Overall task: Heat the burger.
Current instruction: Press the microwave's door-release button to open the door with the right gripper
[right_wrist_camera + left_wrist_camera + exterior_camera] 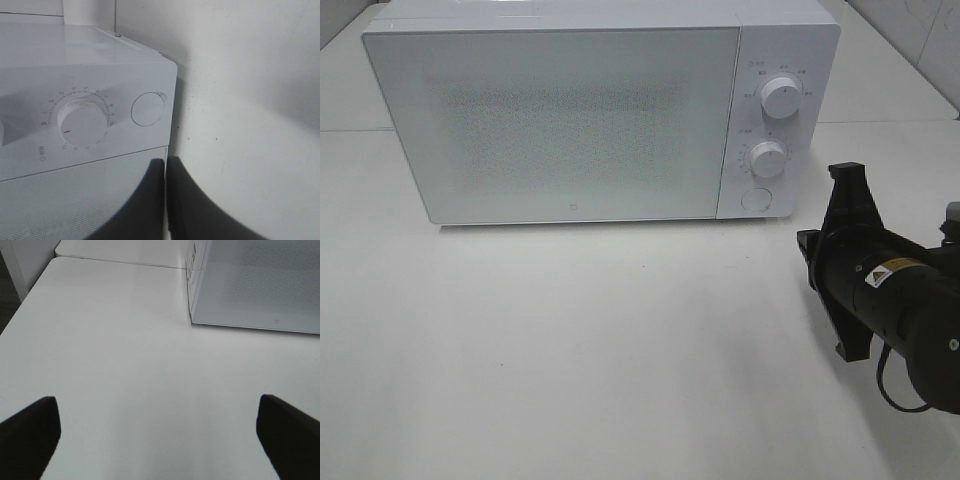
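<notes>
The burger shows in no view. The white microwave (570, 120) stands at the back of the table with its frosted door closed; I cannot see through it. My right gripper (844, 180) hovers just right of the microwave's lower right corner. In the right wrist view the right gripper (166, 200) has its dark fingers pressed together and empty, close to the lower knob (82, 119) and the round button (148, 108). My left gripper (159, 440) is open and empty over bare table, left of the microwave door (260, 285).
The control panel holds an upper knob (781, 95), a lower knob (768, 158) and a round button (756, 199). The white table (620, 350) spreads in front of the microwave. A table seam runs behind (120, 262).
</notes>
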Controlling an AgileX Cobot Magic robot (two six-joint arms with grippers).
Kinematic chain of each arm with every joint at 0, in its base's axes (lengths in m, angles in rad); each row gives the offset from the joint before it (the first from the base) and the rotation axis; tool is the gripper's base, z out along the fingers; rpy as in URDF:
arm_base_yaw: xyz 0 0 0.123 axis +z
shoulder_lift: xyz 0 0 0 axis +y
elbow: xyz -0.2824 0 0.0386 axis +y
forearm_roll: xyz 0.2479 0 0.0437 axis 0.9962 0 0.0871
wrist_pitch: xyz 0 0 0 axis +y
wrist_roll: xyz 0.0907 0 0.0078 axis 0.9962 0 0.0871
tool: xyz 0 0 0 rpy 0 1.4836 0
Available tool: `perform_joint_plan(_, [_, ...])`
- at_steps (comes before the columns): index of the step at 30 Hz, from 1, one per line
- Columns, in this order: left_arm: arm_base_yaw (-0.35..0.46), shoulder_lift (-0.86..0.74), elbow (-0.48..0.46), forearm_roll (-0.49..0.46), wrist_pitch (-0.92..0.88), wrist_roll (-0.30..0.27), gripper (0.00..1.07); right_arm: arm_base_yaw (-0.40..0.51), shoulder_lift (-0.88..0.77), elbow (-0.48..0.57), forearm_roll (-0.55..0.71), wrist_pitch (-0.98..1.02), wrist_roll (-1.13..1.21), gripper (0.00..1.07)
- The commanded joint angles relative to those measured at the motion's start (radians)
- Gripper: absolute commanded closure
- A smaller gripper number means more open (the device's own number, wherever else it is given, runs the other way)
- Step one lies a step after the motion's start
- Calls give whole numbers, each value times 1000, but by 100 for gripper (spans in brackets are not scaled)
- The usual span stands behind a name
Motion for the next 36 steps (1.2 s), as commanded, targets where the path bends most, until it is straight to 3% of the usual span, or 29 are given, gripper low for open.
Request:
perform_joint_plan(1, [3, -19, 0, -2, 2, 1, 6, -5, -2, -5, -5, 6, 13, 107])
perform_joint_plan(8, [3, -19, 0, -2, 2, 1, 6, -8, -2, -41, -5, 45, 6, 107])
perform_joint_plan(15, [3, -19, 0, -1, 2, 1, 6, -128, 37, -118, -160, 101, 7, 107])
perform_joint_plan(30, [3, -19, 0, -1, 2, 1, 6, -133, 199, -226, -216, 93, 79, 107])
perform_joint_plan(36, [3, -19, 0, -1, 2, 1, 6, -194, 231, -280, -306, 101, 108, 107])
